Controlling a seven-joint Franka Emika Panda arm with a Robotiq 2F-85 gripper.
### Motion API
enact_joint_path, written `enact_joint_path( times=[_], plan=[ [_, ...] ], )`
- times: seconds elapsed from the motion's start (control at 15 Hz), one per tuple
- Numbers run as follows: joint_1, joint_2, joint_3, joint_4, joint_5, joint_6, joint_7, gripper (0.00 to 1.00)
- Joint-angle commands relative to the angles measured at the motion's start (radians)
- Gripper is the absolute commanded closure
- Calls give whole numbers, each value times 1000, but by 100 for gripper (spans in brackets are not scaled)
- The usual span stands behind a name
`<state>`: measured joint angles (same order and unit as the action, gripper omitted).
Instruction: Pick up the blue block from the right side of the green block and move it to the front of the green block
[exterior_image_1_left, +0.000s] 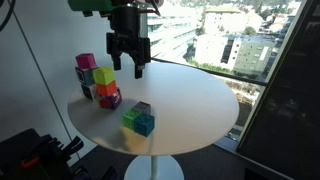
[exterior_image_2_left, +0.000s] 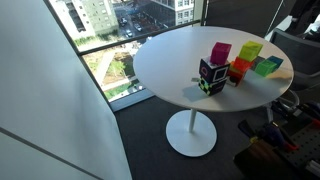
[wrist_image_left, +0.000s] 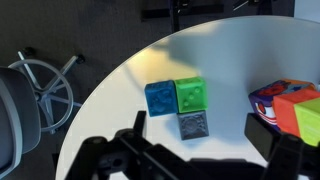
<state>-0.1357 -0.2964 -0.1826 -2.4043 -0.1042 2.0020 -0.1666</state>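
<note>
A round white counter (exterior_image_1_left: 190, 100) on a single pedestal stands beside a tall window, with city buildings far below the glass. In the wrist view a grey metal chair base (wrist_image_left: 45, 85) shows on the dark floor past the counter's rim.

The black end effector (exterior_image_1_left: 127, 68) hangs above the far part of the counter with its fingers spread and nothing between them. It is well apart from the small blocks.

A cluster of larger bright cubes (exterior_image_1_left: 97, 82) — pink, green, orange, red — sits stacked near one edge of the counter.

Near the front edge in an exterior view, three small cubes sit together. The small blue block (wrist_image_left: 159, 97) touches one side of the small green block (wrist_image_left: 190, 95), both flat on the counter. A small grey block (wrist_image_left: 194, 124) presses against another side of the green one — at the corner of the blue.
</note>
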Motion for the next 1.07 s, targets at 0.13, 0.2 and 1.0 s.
enact_joint_path(
  times=[0.13,0.2,1.0],
  plan=[
    [-20,70,-20,54,-27,88,-38,0],
    [-23,78,-22,59,-23,100,-40,0],
    [-27,90,-19,51,-12,132,-17,0]
  ],
)
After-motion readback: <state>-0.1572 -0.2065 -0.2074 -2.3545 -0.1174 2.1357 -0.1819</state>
